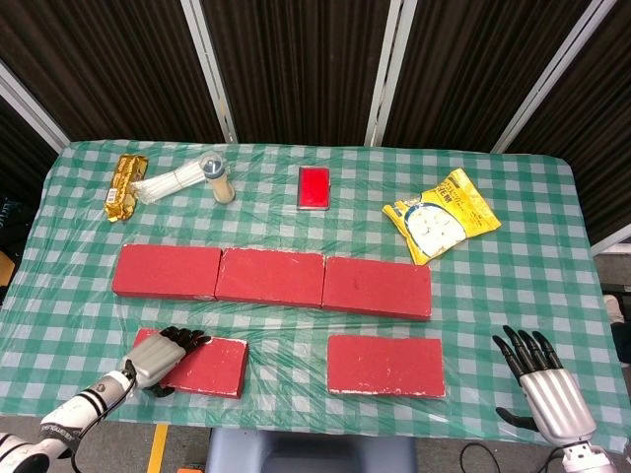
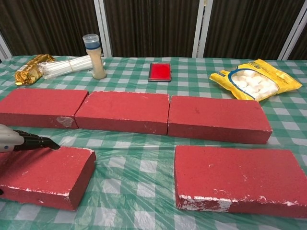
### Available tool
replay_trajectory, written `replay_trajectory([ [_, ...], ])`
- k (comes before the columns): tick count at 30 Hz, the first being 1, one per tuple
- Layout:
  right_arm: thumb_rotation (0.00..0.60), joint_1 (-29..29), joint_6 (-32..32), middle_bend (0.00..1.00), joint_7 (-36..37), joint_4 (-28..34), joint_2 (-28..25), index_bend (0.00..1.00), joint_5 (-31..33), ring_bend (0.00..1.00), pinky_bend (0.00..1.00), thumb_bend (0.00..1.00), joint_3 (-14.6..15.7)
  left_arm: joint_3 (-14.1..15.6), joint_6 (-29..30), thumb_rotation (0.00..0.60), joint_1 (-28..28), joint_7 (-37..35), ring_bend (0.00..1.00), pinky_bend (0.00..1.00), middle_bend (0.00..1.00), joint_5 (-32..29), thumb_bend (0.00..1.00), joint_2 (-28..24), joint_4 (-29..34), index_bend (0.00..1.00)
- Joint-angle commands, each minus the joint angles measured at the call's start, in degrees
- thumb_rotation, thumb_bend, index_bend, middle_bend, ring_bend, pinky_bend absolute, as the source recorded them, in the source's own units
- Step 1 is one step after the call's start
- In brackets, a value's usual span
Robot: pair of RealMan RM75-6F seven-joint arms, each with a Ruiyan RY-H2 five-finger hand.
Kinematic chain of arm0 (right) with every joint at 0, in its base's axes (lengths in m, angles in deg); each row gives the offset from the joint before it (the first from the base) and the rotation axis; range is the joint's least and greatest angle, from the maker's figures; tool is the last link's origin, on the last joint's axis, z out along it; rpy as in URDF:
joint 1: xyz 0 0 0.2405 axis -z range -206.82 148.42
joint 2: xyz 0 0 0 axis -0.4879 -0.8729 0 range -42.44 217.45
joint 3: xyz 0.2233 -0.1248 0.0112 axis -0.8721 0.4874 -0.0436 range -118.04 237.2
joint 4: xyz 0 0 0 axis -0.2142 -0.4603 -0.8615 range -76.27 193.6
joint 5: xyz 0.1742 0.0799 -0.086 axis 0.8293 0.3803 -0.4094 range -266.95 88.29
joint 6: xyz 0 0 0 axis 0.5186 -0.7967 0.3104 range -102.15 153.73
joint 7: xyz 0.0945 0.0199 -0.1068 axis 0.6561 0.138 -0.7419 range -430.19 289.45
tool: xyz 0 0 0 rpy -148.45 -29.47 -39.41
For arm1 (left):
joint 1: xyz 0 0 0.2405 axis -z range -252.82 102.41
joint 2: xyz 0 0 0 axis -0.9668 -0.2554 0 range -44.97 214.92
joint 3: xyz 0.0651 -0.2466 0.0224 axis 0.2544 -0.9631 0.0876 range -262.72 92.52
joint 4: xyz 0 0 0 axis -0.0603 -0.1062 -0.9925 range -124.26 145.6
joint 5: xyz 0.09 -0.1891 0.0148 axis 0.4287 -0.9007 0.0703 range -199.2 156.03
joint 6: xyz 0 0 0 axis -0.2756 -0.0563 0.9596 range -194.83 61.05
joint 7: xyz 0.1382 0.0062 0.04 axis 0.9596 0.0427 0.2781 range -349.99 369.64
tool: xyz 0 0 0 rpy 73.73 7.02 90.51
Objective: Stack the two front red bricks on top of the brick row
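Three red bricks form a row [image 1: 271, 277] [image 2: 122, 110] across the middle of the table. In front of it lie the front left brick [image 1: 209, 368] [image 2: 48, 172] and the front right brick [image 1: 385, 365] [image 2: 237, 177]. My left hand [image 1: 158, 361] [image 2: 19, 140] grips the left end of the front left brick, with the fingers lying over its top and the thumb at its near edge. My right hand [image 1: 540, 384] hovers open with fingers spread at the table's front right corner, well away from the front right brick. The chest view does not show it.
Behind the row stand a small red box [image 1: 315, 186], a yellow marshmallow bag [image 1: 441, 215], a capped bottle [image 1: 219, 177], a bundle of white sticks [image 1: 173, 182] and a gold packet [image 1: 123, 185]. The table's front edge runs just below the front bricks.
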Motion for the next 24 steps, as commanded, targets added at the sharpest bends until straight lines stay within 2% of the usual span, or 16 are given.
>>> replay_trajectory([
  [1, 0.561, 0.0, 0.1, 0.00, 0.1, 0.0, 0.0, 0.00, -0.1, 0.00, 0.00, 0.18, 0.0, 0.0, 1.6, 0.600, -0.9, -0.1, 0.93, 1.00, 1.00, 1.1, 0.46, 0.8, -0.6, 0.71],
  [4, 0.561, 0.0, 0.0, 0.00, 0.1, 0.0, 0.0, 0.00, 0.0, 0.00, 0.00, 0.18, 0.0, 0.1, 3.2, 0.600, -1.6, -0.3, 0.99, 1.00, 1.00, 2.5, 0.55, 1.3, -1.0, 0.77],
  [8, 0.560, 0.0, -0.1, 0.00, 0.1, 0.0, 0.0, 0.00, 0.0, 0.00, 0.00, 0.18, -0.1, 0.1, 4.9, 0.600, -2.5, -1.6, 1.00, 1.00, 1.00, 4.6, 0.62, 1.3, -1.0, 0.81],
  [24, 0.560, 0.0, 0.0, 0.00, 0.1, 0.1, 0.0, 0.00, -0.1, 0.00, 0.00, 0.17, 0.0, 0.2, 8.4, 0.600, -4.6, -6.1, 1.00, 1.00, 1.00, 9.7, 0.67, 0.8, -1.6, 0.84],
])
